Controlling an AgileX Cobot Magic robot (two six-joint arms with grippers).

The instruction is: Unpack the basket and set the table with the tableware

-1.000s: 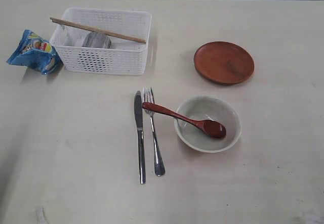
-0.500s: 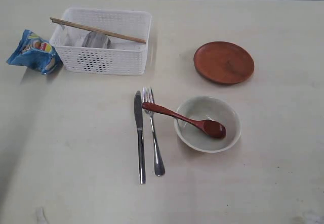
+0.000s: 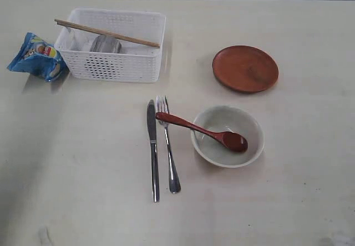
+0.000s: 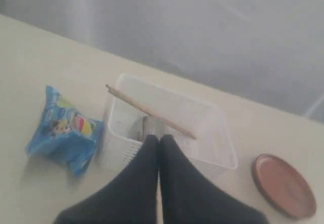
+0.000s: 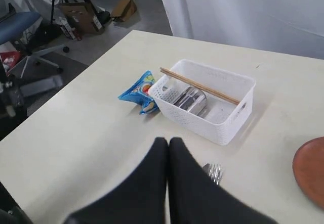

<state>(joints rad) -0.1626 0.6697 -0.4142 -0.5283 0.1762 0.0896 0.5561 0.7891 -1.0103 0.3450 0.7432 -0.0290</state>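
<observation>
1. Basket (image 4: 115,133) and left gripper (image 4: 159,138) come first: in the left wrist view we see our left gripper's dark fingers (image 4: 142,176) pressed flat together with nothing between them, their tips in front of the basket's near wall.
2. Our right gripper (image 5: 167,140) is likewise fully closed and holds nothing. It hangs over bare table (image 5: 91,148), with the basket (image 5: 197,118) beyond its tips and the fork's tines (image 5: 214,172) just beside them.
3. In the exterior view we find the basket (image 3: 111,68) at the far left of the table (image 3: 83,174).
4. Wooden chopsticks (image 3: 105,33) lie slantwise across the basket's rim, from its far left corner to its right side.
5. A steel cup (image 3: 105,44) lies on its side inside the basket, under the chopsticks.
6. A blue crisp bag (image 3: 36,56) rests on the table against the basket's left end.
7. Near the middle of the table, the knife (image 3: 153,151) and fork (image 3: 168,146) lie side by side, knife to the left.
8. Just right of them stands the pale bowl (image 3: 252,125).
9. The red-brown spoon (image 3: 199,128) has its head inside the bowl; its handle crosses the rim and ends over the fork's neck.
10. The round brown plate (image 3: 245,68) sits farther back on the right, well apart from the basket.
</observation>
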